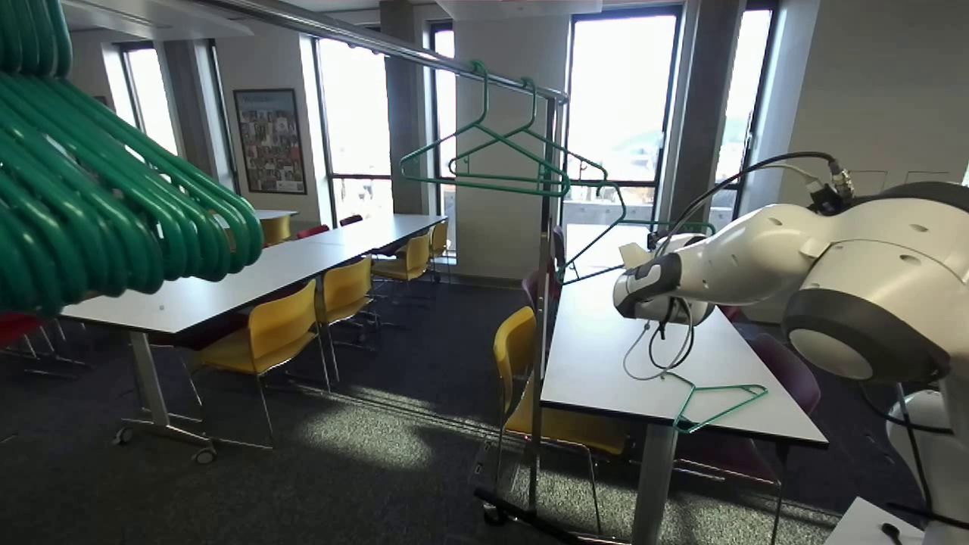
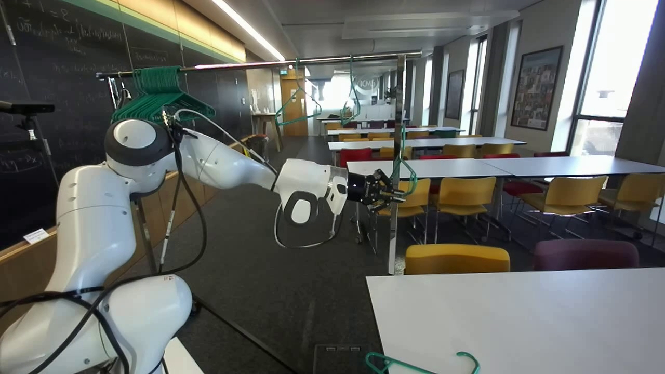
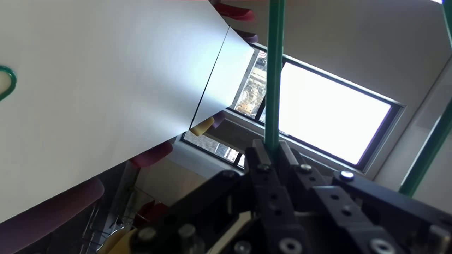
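My gripper (image 3: 272,150) is shut on a bar of a green hanger (image 3: 274,70), which rises from between the fingertips in the wrist view. In an exterior view the gripper (image 2: 399,196) is beside the rack's upright post with the held hanger (image 2: 414,179) just beyond it. The held hanger also shows in an exterior view (image 1: 598,273), tilted above the white table; the fingers are mostly hidden there. I cannot tell whether the hanger touches the post. Another green hanger (image 1: 719,409) lies at the table's near end; it also shows in the wrist view (image 3: 13,80).
The metal rack has a top rail (image 2: 311,63) and an upright post (image 2: 396,228). Two green hangers (image 1: 484,182) hang near the post end. A dense bunch of green hangers (image 2: 161,98) hangs at the far end. The white table (image 2: 519,311) and yellow chairs (image 2: 457,258) stand nearby.
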Robot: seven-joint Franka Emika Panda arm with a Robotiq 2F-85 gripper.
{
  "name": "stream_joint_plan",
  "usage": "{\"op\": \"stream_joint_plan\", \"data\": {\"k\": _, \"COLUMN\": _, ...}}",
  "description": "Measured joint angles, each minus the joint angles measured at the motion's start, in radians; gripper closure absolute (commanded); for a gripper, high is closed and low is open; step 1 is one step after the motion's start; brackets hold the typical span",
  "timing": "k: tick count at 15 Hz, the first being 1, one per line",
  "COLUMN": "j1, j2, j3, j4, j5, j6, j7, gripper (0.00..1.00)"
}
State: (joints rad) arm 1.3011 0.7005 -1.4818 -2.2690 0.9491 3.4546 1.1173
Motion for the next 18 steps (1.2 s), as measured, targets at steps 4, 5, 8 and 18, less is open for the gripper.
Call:
{"op": "stream_joint_plan", "data": {"k": 4, "j1": 0.001, "j2": -0.011, "j3": 0.000, "j4": -0.003, "j5": -0.001, "j6": 0.000, "j7": 0.000, "gripper": 0.90}}
{"op": "stream_joint_plan", "data": {"k": 5, "j1": 0.001, "j2": -0.011, "j3": 0.000, "j4": -0.003, "j5": -0.002, "j6": 0.000, "j7": 0.000, "gripper": 0.97}}
{"op": "stream_joint_plan", "data": {"k": 8, "j1": 0.000, "j2": 0.004, "j3": 0.000, "j4": -0.001, "j5": 0.000, "j6": 0.000, "j7": 0.004, "gripper": 0.97}}
{"op": "stream_joint_plan", "data": {"k": 18, "j1": -0.128, "j2": 0.268, "j3": -0.112, "j4": 0.252, "j5": 0.064, "j6": -0.072, "j7": 0.040, "gripper": 0.97}}
